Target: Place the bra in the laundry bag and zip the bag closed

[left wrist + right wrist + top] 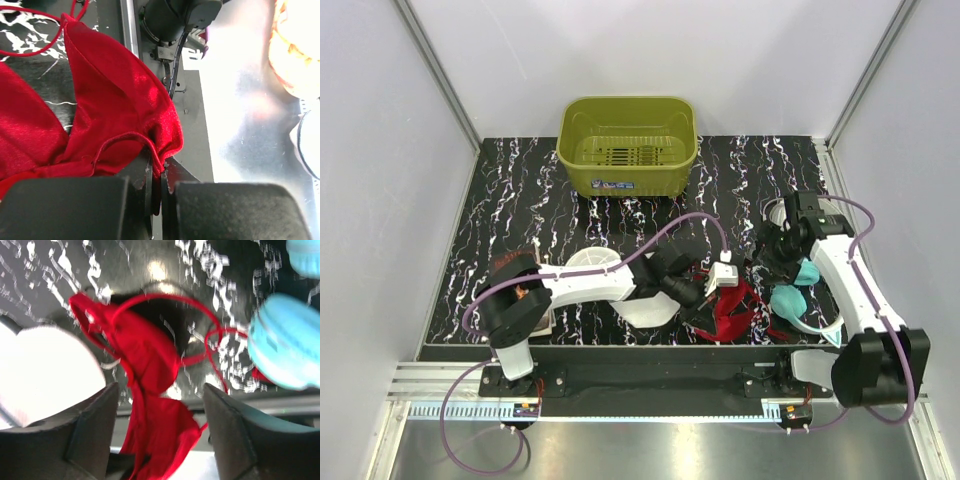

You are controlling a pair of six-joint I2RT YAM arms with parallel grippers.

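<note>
- The bra (730, 312): small, bright red, shiny soft fabric with thin straps. It lies crumpled at the table's (520, 200) near edge, about 5 o'clock from the table's middle. One corner of its hem is pinched between the closed fingers of the left gripper (159, 176), and the straps loop loose over the tabletop.
- The laundry bag (648, 312): white, rounded and partly hidden. It sits just beside the bra, at the bra's 9 o'clock. Its zipper cannot be made out.

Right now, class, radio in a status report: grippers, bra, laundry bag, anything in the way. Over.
Left gripper shut on bra edge. Right gripper open over bra. Bra outside laundry bag. Nearby: teal item beside bra.
</note>
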